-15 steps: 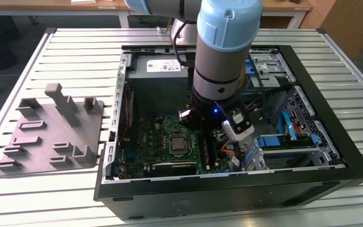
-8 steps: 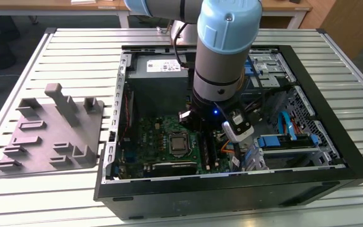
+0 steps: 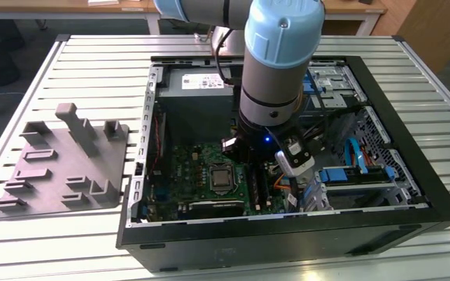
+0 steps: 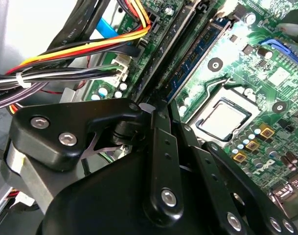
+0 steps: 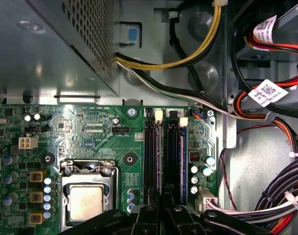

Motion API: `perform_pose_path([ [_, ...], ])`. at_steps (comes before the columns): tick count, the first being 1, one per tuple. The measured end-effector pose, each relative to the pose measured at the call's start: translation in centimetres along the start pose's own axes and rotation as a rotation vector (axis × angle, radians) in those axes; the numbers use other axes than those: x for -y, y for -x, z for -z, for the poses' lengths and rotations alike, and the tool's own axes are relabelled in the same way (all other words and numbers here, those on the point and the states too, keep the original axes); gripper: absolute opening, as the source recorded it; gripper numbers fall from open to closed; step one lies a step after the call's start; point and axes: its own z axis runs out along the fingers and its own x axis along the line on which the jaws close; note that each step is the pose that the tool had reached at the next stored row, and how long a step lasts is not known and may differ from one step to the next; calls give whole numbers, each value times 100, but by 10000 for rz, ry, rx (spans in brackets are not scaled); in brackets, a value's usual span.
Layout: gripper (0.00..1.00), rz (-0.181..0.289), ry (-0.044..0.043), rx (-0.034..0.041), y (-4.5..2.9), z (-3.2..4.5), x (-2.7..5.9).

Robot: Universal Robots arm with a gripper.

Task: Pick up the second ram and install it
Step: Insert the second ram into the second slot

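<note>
My gripper (image 3: pixel 250 158) reaches down into the open computer case (image 3: pixel 381 234), right above the motherboard's memory slots (image 5: pixel 149 152). In both wrist views its black fingers (image 5: pixel 153 215) stand nearly together. Between them runs a thin dark strip seen edge-on, the second ram (image 5: pixel 164 188), lined up along the slots. In the second wrist view the gripper (image 4: pixel 151 105) pinches that same strip (image 4: pixel 163 68). Another memory stick (image 4: pixel 195 46) with small chips sits in the slot beside it. How deep the held ram sits in its slot is hidden by the fingers.
The processor socket (image 5: pixel 87 200) lies beside the slots. Cable bundles (image 5: pixel 281 191) and a power supply (image 5: pixel 51 44) crowd the case. A grey moulded fixture tray (image 3: pixel 61 167) lies on the slatted table at the exterior view's left.
</note>
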Motion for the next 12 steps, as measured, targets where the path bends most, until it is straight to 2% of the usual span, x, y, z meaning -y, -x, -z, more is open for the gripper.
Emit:
perform_pose_path([
  [3,15,1,13,4,1,-6,-1],
  [4,21,1,5,2,1,-3,-1],
  [7,21,0,-3,-1,1,19,-1],
  [12,21,1,0,1,6,223,-10],
])
